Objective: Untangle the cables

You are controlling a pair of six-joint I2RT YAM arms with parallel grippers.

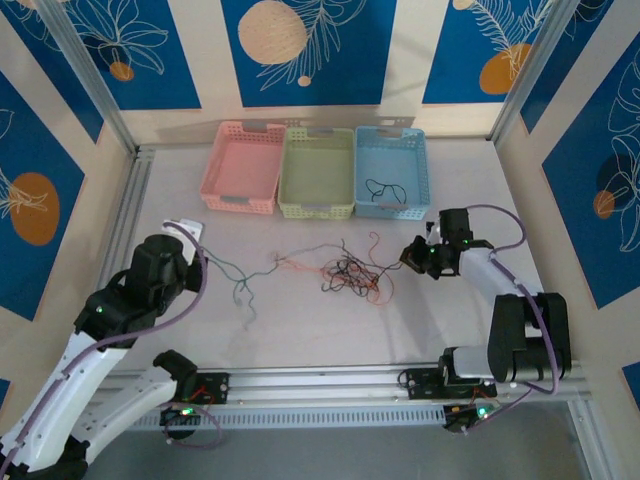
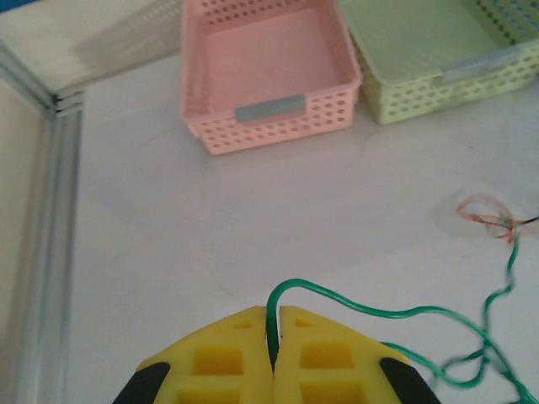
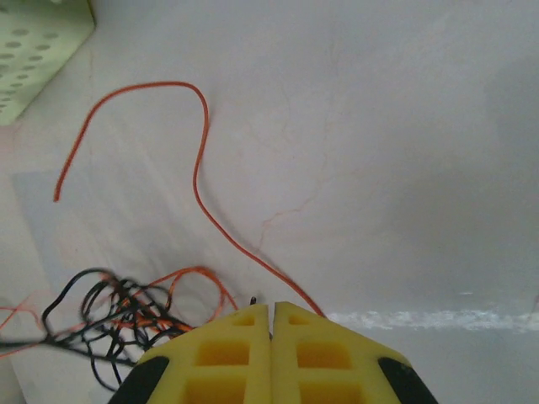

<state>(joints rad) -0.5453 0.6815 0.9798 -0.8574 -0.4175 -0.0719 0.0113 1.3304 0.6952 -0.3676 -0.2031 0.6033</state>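
The cables lie mid-table as a black and orange-red tangle [image 1: 350,275], with loose strands spreading out from it. My left gripper [image 1: 200,252] is shut partway along a green cable [image 2: 404,313], which loops out of the yellow fingertips [image 2: 253,337] and runs right toward the tangle [image 2: 493,223]. Right of the tangle, my right gripper [image 1: 410,258] is shut, and a short black cable tip [image 3: 253,299] pokes out at its finger gap [image 3: 271,307]. An orange-red cable [image 3: 198,168] curves away beside those fingers. The tangle [image 3: 109,316] sits to their left.
Three baskets stand in a row at the back: pink [image 1: 243,200], light green [image 1: 317,208] and blue [image 1: 420,165]. A single black cable [image 1: 385,190] lies inside the blue one. Aluminium rails border the table at the left [image 1: 125,215] and the front [image 1: 330,375].
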